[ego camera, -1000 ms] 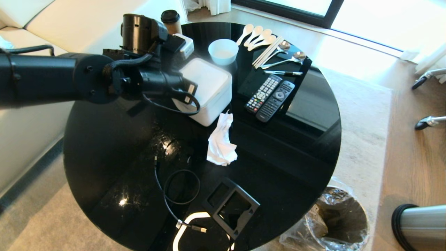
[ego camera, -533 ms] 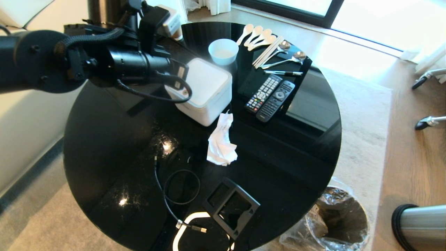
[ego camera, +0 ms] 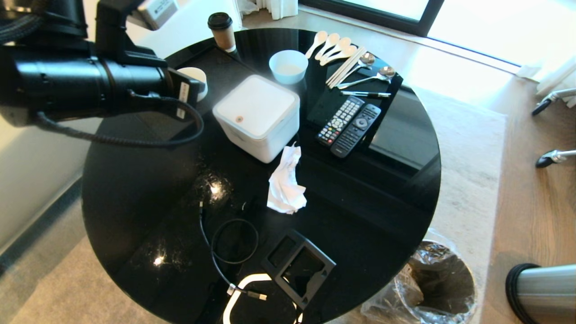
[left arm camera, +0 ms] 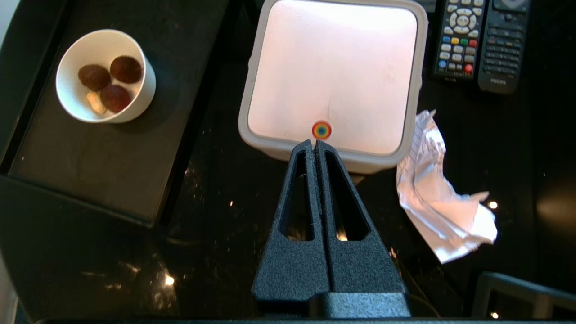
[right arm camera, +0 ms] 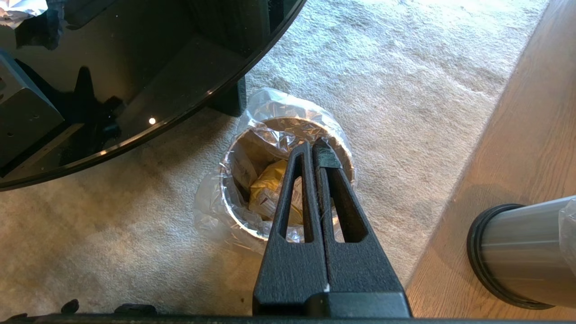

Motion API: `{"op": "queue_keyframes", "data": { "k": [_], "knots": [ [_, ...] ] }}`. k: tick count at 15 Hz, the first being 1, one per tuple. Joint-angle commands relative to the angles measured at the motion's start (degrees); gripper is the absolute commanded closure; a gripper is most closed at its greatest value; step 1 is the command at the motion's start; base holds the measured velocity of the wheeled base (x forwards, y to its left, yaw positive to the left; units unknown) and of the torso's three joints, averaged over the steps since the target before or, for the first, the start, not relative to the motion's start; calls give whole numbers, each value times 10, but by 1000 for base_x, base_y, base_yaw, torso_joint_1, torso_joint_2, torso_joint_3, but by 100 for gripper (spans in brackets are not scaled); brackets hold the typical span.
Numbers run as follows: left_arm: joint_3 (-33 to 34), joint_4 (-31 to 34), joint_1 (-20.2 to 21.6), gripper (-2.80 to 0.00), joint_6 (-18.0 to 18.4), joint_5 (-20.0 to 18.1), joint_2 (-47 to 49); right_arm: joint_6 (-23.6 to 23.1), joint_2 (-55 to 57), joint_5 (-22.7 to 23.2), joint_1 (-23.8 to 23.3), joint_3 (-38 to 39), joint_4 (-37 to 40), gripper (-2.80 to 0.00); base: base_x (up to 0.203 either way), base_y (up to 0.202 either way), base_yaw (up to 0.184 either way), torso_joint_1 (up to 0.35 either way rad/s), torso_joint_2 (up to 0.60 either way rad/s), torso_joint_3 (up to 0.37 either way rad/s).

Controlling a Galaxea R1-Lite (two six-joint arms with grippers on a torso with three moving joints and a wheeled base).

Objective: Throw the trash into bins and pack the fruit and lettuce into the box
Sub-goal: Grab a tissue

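On the round black table (ego camera: 135, 189), the box (ego camera: 257, 116) sits lidded, the tissue (ego camera: 285, 182) beside it unbinned, the wrapper (right arm camera: 270, 191) already binned, and the left gripper (left arm camera: 314, 145) and right gripper (right arm camera: 312, 146) are both pressed together and empty.

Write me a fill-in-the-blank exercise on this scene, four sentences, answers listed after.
1. The lid of the white box is ____.
2. The crumpled tissue lies on the round black ____, between the box and the black square tray.
3. The jaws of the left gripper are ____ and hold nothing.
4. In the right wrist view, the gold-yellow wrapper lies inside the steel ____, below the right gripper.

Missing words: shut; table; shut; bin
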Motion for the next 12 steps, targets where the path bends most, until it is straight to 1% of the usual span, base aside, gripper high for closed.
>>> {"op": "queue_keyframes", "data": {
  "k": [1, 8, 12],
  "knots": [
    [67, 0, 0, 0, 0, 0, -88, 0, 1, 0, 0, 0, 0, 0, 0, 0, 0, 0, 0, 0],
    [253, 1, 0, 0, -1, -1, -233, 0, 1, 0, 0, 0, 0, 0, 0, 0, 0, 0, 0, 0],
    [384, 0, 1, 0, -1, -25, -319, 0, 1, 0, 0, 0, 0, 0, 0, 0, 0, 0, 0, 0]
  ]
}}
